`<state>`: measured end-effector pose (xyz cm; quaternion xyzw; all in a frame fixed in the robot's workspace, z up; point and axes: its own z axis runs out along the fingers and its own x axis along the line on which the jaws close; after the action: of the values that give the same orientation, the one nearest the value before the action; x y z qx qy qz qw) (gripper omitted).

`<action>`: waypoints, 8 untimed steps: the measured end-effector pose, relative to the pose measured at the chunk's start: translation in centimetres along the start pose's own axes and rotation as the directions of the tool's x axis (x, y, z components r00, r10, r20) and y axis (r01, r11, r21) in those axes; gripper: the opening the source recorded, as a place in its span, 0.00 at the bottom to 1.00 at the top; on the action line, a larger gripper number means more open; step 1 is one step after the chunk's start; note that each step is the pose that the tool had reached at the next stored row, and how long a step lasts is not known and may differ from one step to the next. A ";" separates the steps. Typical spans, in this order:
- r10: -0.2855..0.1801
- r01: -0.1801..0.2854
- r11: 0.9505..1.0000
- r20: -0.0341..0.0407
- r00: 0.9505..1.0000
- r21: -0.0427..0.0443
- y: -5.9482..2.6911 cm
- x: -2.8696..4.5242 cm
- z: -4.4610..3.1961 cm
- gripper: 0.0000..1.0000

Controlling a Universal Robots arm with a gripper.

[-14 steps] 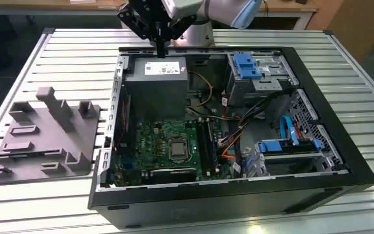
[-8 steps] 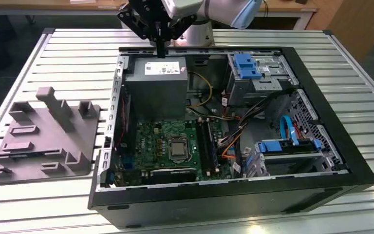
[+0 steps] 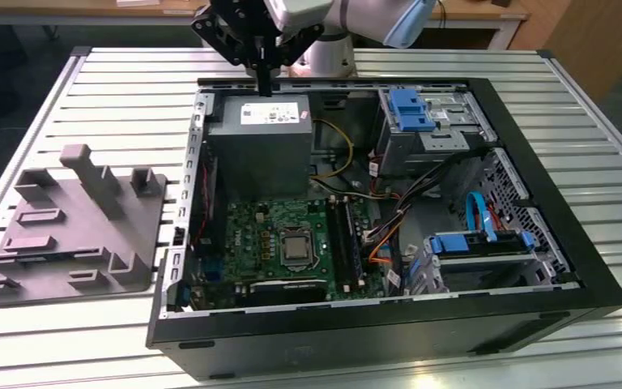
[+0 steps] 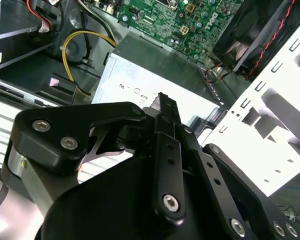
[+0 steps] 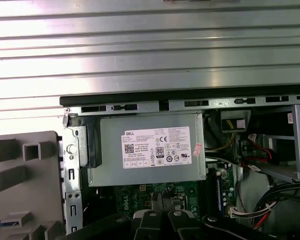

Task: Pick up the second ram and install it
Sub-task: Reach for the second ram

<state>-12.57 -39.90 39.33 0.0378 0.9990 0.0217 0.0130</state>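
First wrist view: the ram (image 5: 4, 220) is a blue strip lying flat in a slot of the gray holder (image 5: 25, 175), long axis toward the case (image 5: 140, 99). In exterior view the case holds PSU (image 3: 259, 146), motherboard (image 3: 279, 235) & blue drive cages (image 3: 411, 109); gripper (image 3: 262, 89) hangs over the PSU, fingers pressed together, nothing visible btw them.

Power supply (image 3: 259, 146) sits at the far end of the case (image 3: 398, 336); motherboard (image 3: 279, 243) lies just before it; drive cage (image 3: 430, 121) stands beside it on the exterior view's right; fixture (image 3: 74, 223) rests on the table (image 3: 127, 73), well off on the exterior view's left; gripper (image 3: 263, 91) hangs over its far edge.
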 end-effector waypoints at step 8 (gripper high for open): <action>0.000 0.000 1.000 0.000 1.000 0.000 -0.13 1.67 -0.03 0.10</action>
<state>-14.25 -39.89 39.31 0.0379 0.9990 0.0217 0.0131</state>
